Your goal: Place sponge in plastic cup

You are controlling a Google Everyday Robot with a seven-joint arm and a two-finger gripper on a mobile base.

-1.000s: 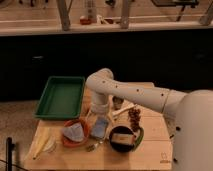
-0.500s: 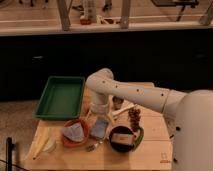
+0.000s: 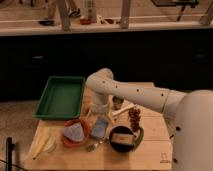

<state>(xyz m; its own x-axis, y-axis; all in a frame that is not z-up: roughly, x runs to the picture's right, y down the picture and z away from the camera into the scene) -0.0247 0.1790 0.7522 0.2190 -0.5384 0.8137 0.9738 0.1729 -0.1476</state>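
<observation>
My gripper (image 3: 100, 111) points down over the wooden table (image 3: 150, 150), just right of the green tray (image 3: 61, 96). A pale, see-through shape that looks like the plastic cup (image 3: 96, 113) stands right at the gripper, partly hidden by it. A flat blue-grey piece that may be the sponge (image 3: 99, 128) lies on the table just in front of the gripper. A similar blue-grey piece (image 3: 74, 133) lies in an orange bowl (image 3: 66, 140) to the front left. The gripper is open and holds nothing.
A black bowl (image 3: 123, 145) with a tan item stands at the front middle. A dark reddish cluster (image 3: 134, 118) and a pale utensil (image 3: 122, 111) lie to the right of the gripper. A banana (image 3: 42, 146) lies at the front left. A dark counter runs behind the table.
</observation>
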